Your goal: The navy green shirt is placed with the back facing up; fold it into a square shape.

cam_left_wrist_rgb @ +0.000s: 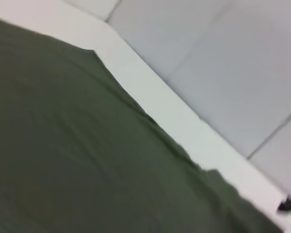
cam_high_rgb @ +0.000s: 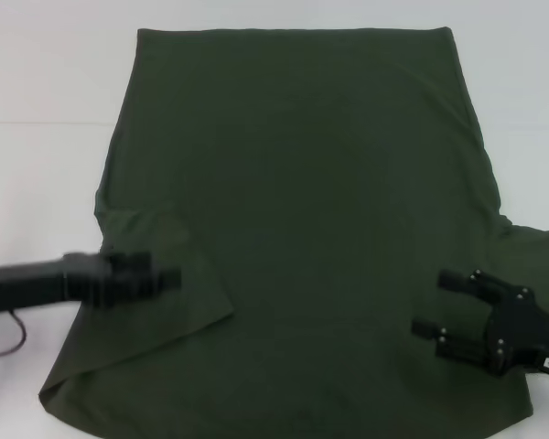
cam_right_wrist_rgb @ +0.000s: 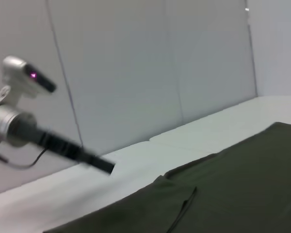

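The navy green shirt [cam_high_rgb: 302, 210] lies flat on the white table [cam_high_rgb: 37, 165] and covers most of the head view. Its left sleeve is folded inward over the body, making a flap [cam_high_rgb: 178, 302]. Its right sleeve [cam_high_rgb: 535, 242] still sticks out to the side. My left gripper [cam_high_rgb: 169, 277] hovers blurred over that folded flap, pointing toward the shirt's middle. My right gripper [cam_high_rgb: 436, 304] sits low over the shirt's right side near the front, open with nothing between its fingers. In the right wrist view the left arm [cam_right_wrist_rgb: 63, 143] reaches over the shirt [cam_right_wrist_rgb: 233, 194].
White table shows bare on both sides of the shirt and behind it. The left wrist view shows the shirt's fabric [cam_left_wrist_rgb: 77, 155], the table's edge [cam_left_wrist_rgb: 184, 121] and the panelled wall [cam_left_wrist_rgb: 223, 63] beyond. A grey wall [cam_right_wrist_rgb: 136, 73] stands behind the table.
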You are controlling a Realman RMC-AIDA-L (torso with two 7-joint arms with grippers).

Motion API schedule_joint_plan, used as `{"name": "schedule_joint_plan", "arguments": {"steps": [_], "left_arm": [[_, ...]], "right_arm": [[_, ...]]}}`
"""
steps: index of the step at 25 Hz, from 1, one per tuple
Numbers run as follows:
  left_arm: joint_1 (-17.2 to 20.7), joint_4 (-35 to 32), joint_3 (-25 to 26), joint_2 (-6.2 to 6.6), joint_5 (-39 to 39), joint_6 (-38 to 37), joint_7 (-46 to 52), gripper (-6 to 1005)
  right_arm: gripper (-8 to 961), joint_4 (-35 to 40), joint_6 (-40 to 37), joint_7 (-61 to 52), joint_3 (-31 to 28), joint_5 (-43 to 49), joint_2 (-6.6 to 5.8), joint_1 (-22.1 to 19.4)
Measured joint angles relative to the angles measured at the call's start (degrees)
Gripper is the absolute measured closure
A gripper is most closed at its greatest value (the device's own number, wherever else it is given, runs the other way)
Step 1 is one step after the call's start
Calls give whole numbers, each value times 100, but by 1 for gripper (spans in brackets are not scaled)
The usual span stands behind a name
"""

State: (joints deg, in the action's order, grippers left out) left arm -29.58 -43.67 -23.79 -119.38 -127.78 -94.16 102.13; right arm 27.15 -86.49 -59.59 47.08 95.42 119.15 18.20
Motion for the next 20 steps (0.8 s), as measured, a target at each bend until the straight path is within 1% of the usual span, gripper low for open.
{"name": "schedule_joint_plan", "arguments": {"steps": [2,5,7,9,10,13,16,17,18,19,20], "left_arm": [[134,-157,-179,-74,-117,52,-657,226],[371,-337,-305,-246,-214,126,-1787,168],[519,-452,-297,-336,-115,132,-2384,130],[653,-571,-294,-402,7,89,-2852,91],[692,-628,-297,-421,33,66,-2963,91],[739,-755,-291,-449,58,-27,-3023,92],[714,-785,-270,-442,61,-119,-2899,94],[710,-790,-270,-439,61,-140,-2879,94],[707,-801,-269,-438,62,-164,-2871,94],[703,-822,-269,-439,65,-216,-2865,95],[699,-839,-269,-440,68,-251,-2865,95]], "right_arm": [[68,5,-31,-255,-89,0,-34,-4],[67,7,-96,-633,-279,11,-97,-3],[67,23,-198,-935,-378,25,-167,-4],[68,115,-381,-1417,-450,34,-278,-24],[68,197,-469,-1730,-482,40,-341,-45],[68,686,-591,-3182,-607,79,-563,-142],[69,1363,-635,-5158,-853,467,-809,-191],[69,1644,-688,-5779,-995,771,-878,-178],[69,2080,-809,-6740,-1282,1399,-953,-110],[69,2296,-920,-7250,-1497,1857,-985,-35],[69,2296,-920,-7250,-1497,1857,-985,-35]]}}
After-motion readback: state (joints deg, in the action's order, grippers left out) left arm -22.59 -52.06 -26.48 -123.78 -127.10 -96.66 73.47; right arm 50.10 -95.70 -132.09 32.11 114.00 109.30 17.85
